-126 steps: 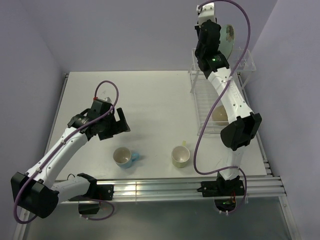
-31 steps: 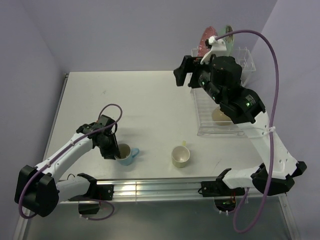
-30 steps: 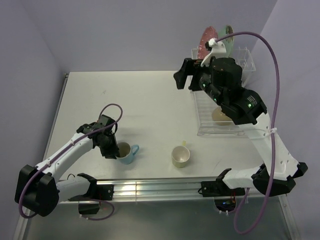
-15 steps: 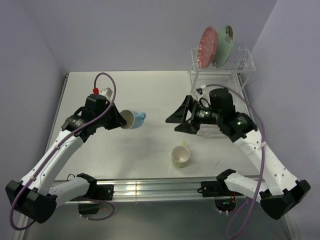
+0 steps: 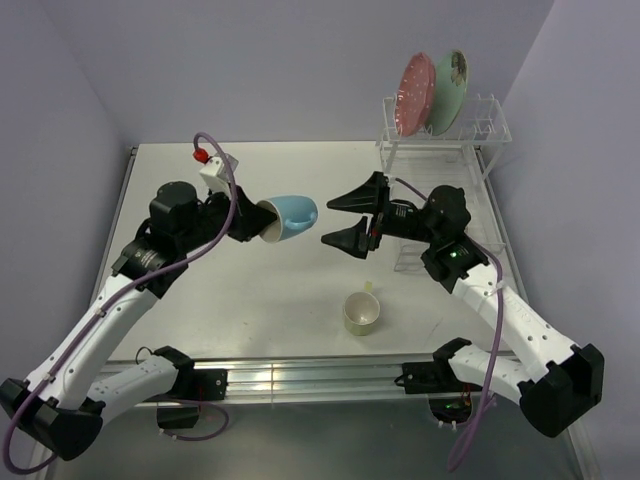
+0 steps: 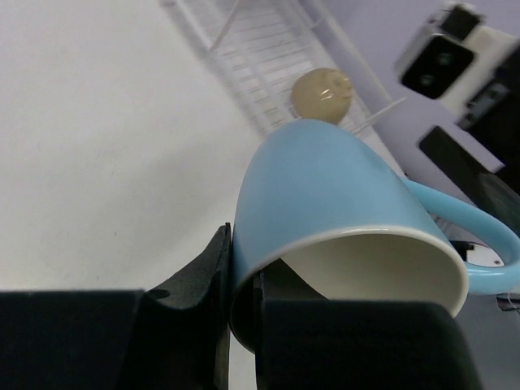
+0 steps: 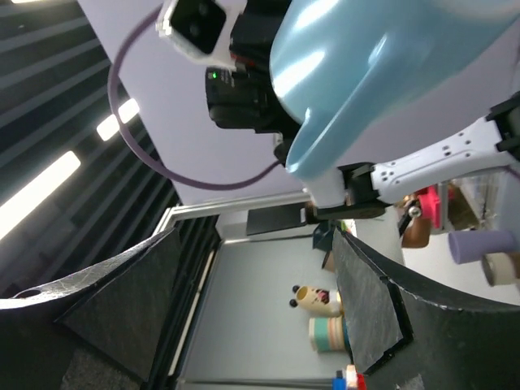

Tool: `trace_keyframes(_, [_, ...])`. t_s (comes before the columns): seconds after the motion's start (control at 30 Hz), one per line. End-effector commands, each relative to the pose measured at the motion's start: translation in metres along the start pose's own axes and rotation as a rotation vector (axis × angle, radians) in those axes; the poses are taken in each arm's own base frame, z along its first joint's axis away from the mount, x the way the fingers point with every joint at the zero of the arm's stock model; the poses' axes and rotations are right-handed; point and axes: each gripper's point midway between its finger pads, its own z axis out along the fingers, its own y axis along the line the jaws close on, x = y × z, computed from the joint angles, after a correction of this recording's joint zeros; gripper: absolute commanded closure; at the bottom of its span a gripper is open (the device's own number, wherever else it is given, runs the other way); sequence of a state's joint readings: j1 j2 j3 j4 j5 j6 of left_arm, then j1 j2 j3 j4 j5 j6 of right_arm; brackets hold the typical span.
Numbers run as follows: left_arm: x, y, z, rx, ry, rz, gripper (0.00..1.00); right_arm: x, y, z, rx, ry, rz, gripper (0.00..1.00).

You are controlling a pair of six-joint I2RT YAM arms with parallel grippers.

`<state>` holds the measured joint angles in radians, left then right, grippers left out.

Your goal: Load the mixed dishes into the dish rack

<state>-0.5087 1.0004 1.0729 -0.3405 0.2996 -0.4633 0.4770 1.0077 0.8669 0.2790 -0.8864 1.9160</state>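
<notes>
My left gripper point(image 5: 256, 222) is shut on the rim of the blue mug point(image 5: 288, 217), which hangs on its side above the table's middle. In the left wrist view one finger point(image 6: 207, 276) presses the mug point(image 6: 341, 195) from outside and the other sits inside. My right gripper point(image 5: 347, 214) is open just right of the mug and faces it. In the right wrist view the mug point(image 7: 382, 73) lies beyond that gripper point(image 7: 252, 301), whose jaws hold nothing. The pale yellow-green mug point(image 5: 362, 312) stands upright near the front. The pink plate point(image 5: 414, 95) and mint-green plate point(image 5: 450, 92) stand in the dish rack point(image 5: 440, 138). The cream bowl point(image 6: 321, 93) lies in its lower basket point(image 6: 244, 49).
The right forearm point(image 5: 470, 270) lies over the rack's lower basket in the top view and hides the bowl there. A metal rail point(image 5: 330, 378) runs along the table's near edge. Walls close in on the left, back and right.
The left arm has lifted the blue mug off the table and carried it up and right. The right arm has swung down from the rack toward the mug.
</notes>
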Motion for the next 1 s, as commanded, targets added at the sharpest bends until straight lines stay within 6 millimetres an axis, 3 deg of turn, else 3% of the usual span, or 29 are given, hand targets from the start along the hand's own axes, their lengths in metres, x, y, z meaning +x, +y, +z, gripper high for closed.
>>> trace_keyframes(0.0, [-0.055,-0.059,-0.027,0.244,-0.210,0.170,1.00,0.018,0.034,0.000,-0.059,0.083,0.024,0.17])
trace_keyframes(0.27, [-0.063,-0.087,-0.045,0.361,-0.241,0.209,1.00,0.019,0.031,0.003,-0.043,0.108,0.046,0.19])
trace_keyframes(0.47, [-0.061,-0.097,-0.047,0.403,-0.232,0.215,1.00,0.028,0.037,0.010,-0.037,0.144,0.051,0.24])
trace_keyframes(0.83, [-0.062,-0.111,-0.037,0.443,-0.203,0.248,1.00,0.045,0.027,0.021,-0.025,0.176,0.098,0.42])
trace_keyframes(0.97, [-0.062,-0.115,-0.031,0.453,-0.188,0.255,1.00,0.050,0.024,0.025,-0.035,0.193,0.121,0.53])
